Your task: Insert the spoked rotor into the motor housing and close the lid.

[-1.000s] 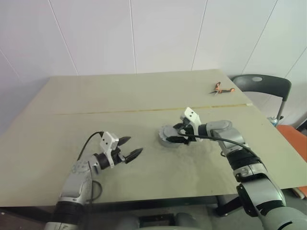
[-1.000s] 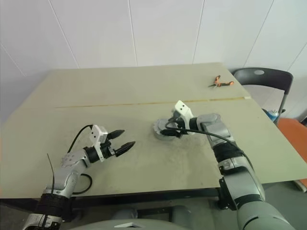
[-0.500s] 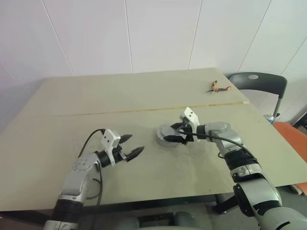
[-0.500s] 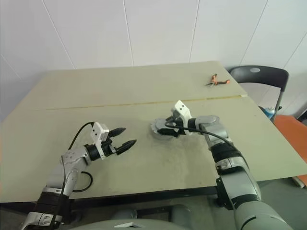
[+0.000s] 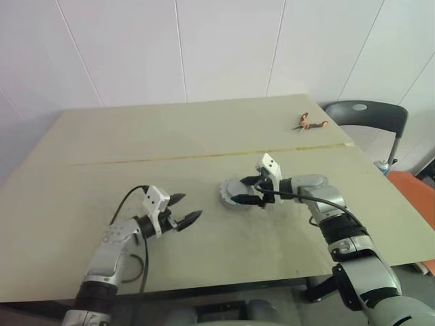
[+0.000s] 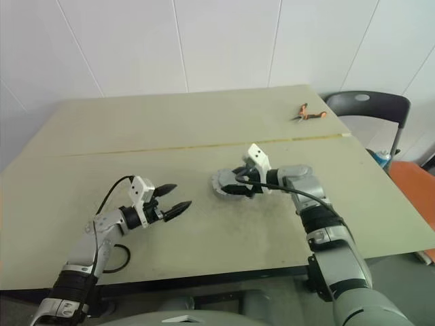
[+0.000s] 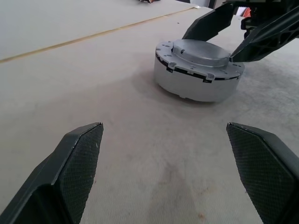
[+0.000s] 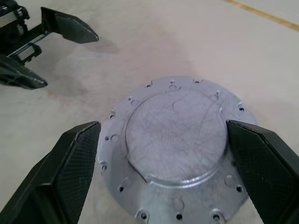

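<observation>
A round grey metal lid (image 7: 201, 50) lies flat on top of the motor housing (image 7: 194, 83), a low grey cylinder in the middle of the table. My right gripper (image 5: 243, 191) is open, one black finger (image 8: 74, 158) on each side of the lid's rim, and I cannot tell whether they touch it. My left gripper (image 5: 189, 206) hangs open and empty just above the table, well to the left of the unit and pointing towards it. The spoked rotor is hidden.
The beige table (image 5: 136, 136) has a yellow seam line (image 5: 170, 159) running across it behind the unit. Orange-handled pliers (image 5: 309, 124) lie at the back right. A black chair (image 5: 367, 115) stands past the table's right edge.
The camera has shifted a little. Both grippers and the grey unit stand as they did before.
</observation>
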